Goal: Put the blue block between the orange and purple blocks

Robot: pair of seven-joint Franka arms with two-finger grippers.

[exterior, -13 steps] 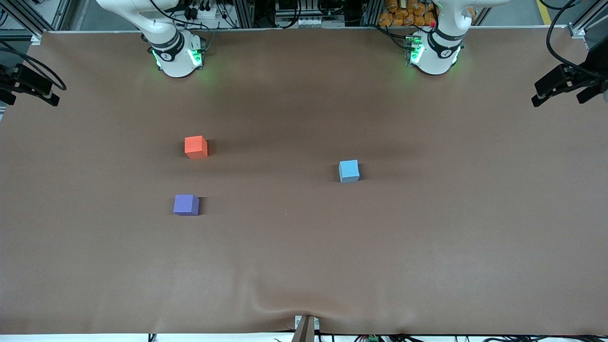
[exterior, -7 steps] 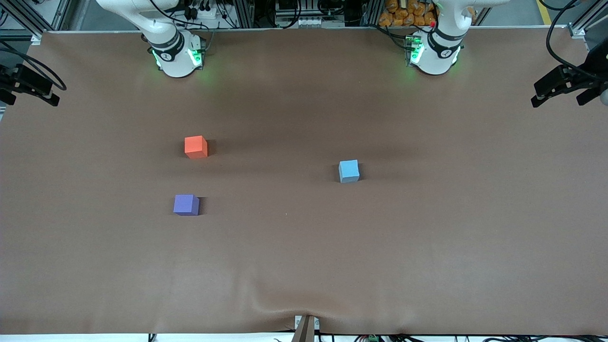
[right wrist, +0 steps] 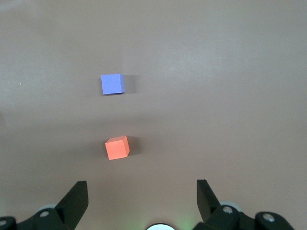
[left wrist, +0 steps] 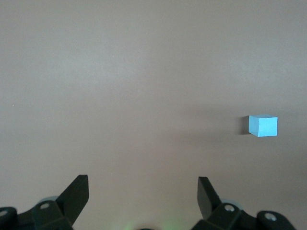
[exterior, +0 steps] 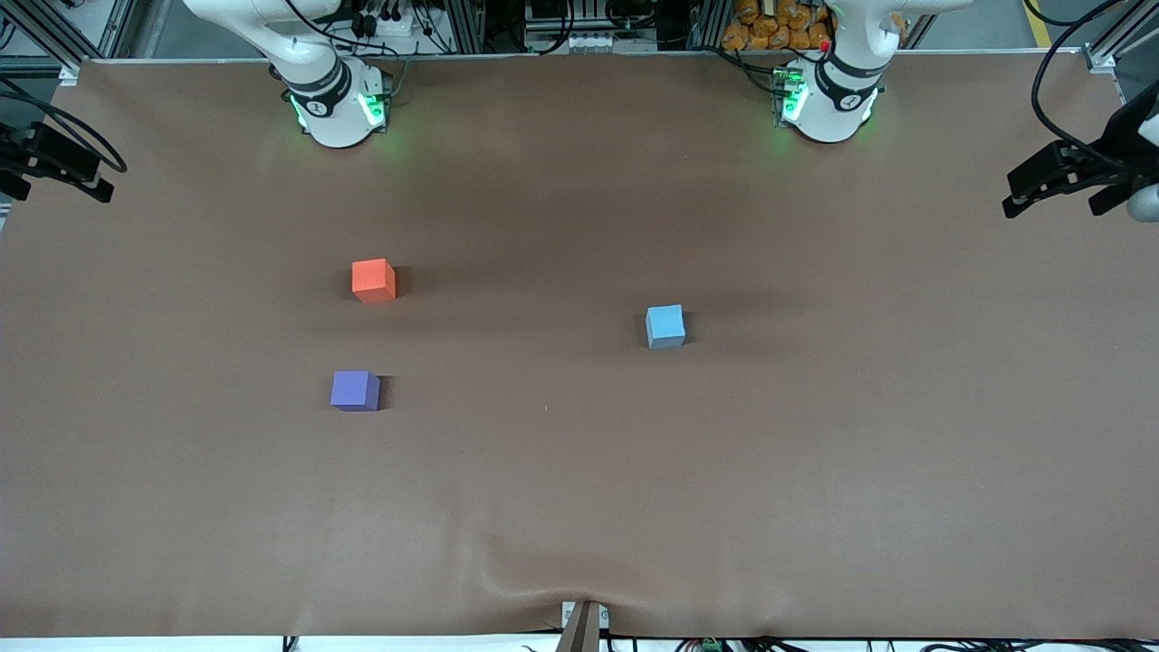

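Risk I see is the narrow gap: blue block (exterior: 665,326) sits well apart from orange block (exterior: 373,280), toward the left arm's end; purple block (exterior: 355,390) lies nearer the camera than orange. Left gripper (left wrist: 143,191) and right gripper (right wrist: 142,195) both hang spread and empty above the table, so a skewed drop could knock either neighbour.

The front view looks down from high across the table (exterior: 815,507), facing both robot bases and taking in the whole surface. Each wrist view looks down from well above the table past its own spread fingers; the left shares the blue block (left wrist: 263,126) (exterior: 665,326), the right the orange block (right wrist: 117,147) (exterior: 373,280) and purple block (right wrist: 112,84) (exterior: 355,390).
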